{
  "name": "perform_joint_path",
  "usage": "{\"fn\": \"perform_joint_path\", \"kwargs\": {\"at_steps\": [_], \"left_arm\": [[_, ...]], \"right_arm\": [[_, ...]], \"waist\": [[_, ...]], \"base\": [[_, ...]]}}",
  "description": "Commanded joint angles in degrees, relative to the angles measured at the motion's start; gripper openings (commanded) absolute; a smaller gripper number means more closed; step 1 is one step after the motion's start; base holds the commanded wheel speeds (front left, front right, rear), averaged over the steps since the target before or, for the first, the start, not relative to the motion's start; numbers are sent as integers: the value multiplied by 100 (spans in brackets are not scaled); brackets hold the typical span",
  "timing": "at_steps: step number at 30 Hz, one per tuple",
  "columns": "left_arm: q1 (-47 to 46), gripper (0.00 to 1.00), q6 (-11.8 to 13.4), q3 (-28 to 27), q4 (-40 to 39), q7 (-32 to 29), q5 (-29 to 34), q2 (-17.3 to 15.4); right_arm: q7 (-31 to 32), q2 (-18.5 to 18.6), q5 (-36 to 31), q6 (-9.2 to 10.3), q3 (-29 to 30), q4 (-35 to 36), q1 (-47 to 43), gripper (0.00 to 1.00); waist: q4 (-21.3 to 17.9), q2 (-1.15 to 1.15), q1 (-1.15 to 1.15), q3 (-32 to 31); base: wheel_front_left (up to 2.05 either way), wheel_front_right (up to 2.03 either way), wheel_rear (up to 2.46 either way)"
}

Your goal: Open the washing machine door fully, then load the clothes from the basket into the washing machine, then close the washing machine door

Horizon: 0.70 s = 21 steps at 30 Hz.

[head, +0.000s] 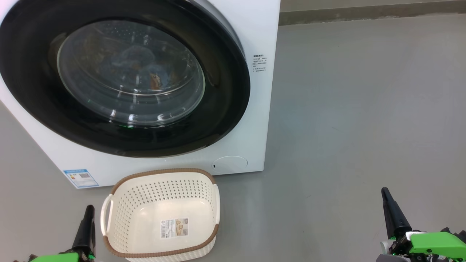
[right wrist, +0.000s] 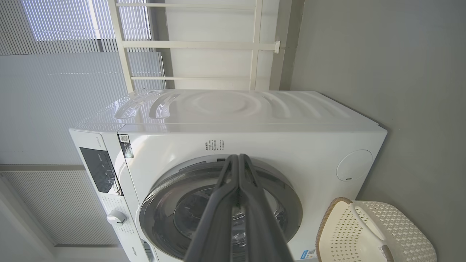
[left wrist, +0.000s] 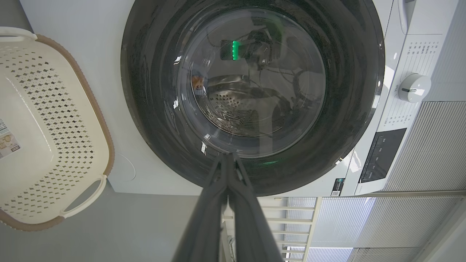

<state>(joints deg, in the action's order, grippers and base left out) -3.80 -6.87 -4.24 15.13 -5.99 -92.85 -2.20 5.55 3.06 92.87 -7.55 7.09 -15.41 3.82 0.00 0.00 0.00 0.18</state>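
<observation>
With the clothes (head: 145, 69) behind the shut-looking washing machine door (head: 225, 94), the basket (head: 156, 193) empty on the floor before it, and left gripper (head: 88, 213) and right gripper (head: 386, 196) pressed together well clear, an unlatched door could swing open

Smooth grey floor (head: 356, 109), running back to a wall base (head: 364, 14). White washer (head: 256, 120) stands on it at upper left; cream basket (head: 164, 194) sits upright on it just before the washer's front, mouth upward.
</observation>
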Motion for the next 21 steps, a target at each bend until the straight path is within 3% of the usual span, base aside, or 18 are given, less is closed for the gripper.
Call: {"fn": "perform_joint_path", "kwargs": {"at_steps": [1, 21], "left_arm": [[-237, 0, -62, -201, -110, -27, 46, -91], [-237, 0, -62, -210, -109, -35, 54, -84]], "right_arm": [[53, 20, -30, 6, -107, 141, 231, 0], [65, 10, -42, 6, -92, 140, 233, 0]], "waist": [[0, 0, 0, 0], [0, 0, 0, 0]], "base": [[0, 0, 0], [0, 0, 0]]}}
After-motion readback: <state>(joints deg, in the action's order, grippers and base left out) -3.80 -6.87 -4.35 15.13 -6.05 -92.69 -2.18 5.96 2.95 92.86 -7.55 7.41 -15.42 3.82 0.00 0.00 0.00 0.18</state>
